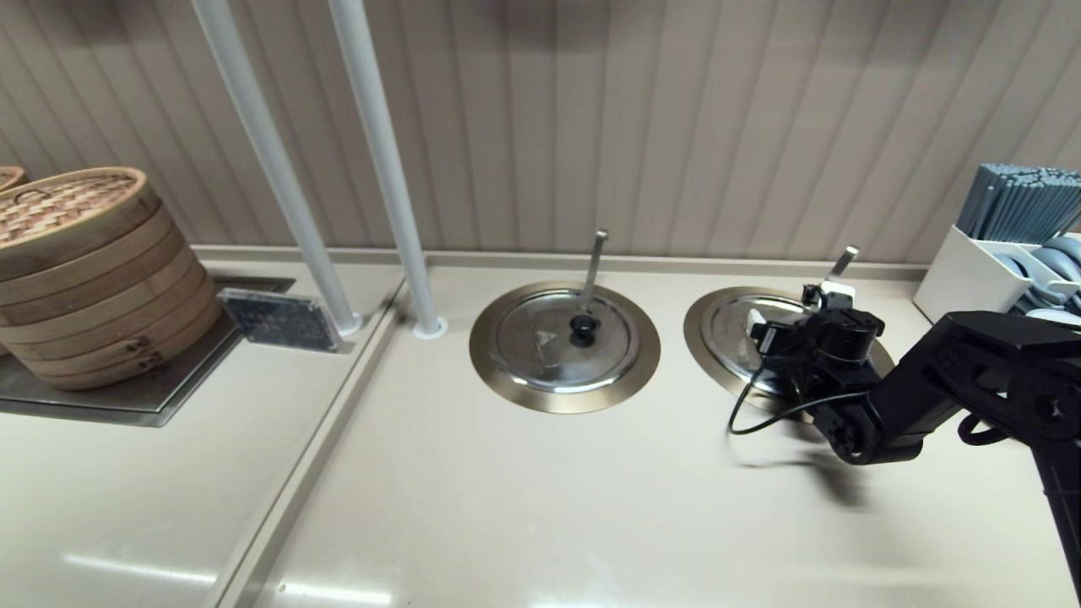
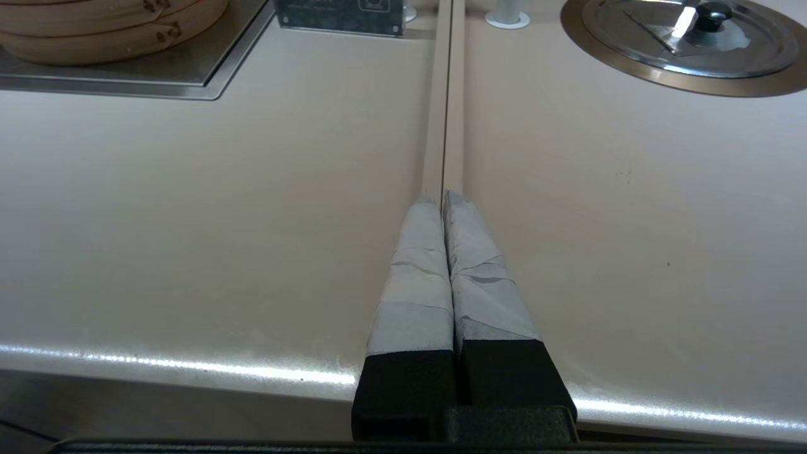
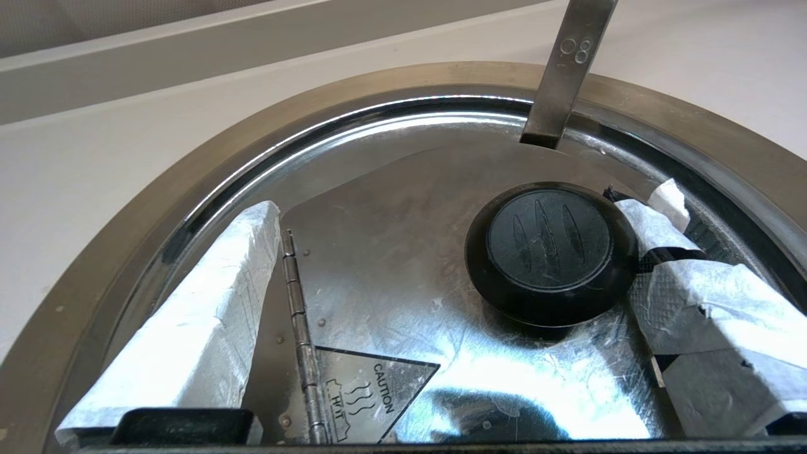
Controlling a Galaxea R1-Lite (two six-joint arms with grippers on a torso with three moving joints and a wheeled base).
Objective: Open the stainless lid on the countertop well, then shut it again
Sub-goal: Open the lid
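The stainless lid [image 1: 730, 331] lies flat and closed in the countertop well, whose brass-coloured rim ring [image 1: 698, 325] shows around it; the well's inside is hidden. Its ladle handle [image 1: 843, 262] leans diagonally at the back. My right gripper [image 1: 794, 311] hovers low over the lid, open. In the right wrist view the black knob [image 3: 551, 246] sits between the taped fingers [image 3: 208, 315], close against the one on its far side [image 3: 687, 277]. The lid [image 3: 391, 265] shows a hinge and a caution label. My left gripper [image 2: 443, 198] is shut, parked above the counter's front edge.
The twin lid [image 1: 564, 342] with a near-vertical ladle handle sits left of the task lid. Bamboo steamers [image 1: 84, 270] and a small sign [image 1: 279, 319] stand far left, two white poles [image 1: 380, 160] behind. A white holder of chopsticks [image 1: 1005, 245] stands at the right.
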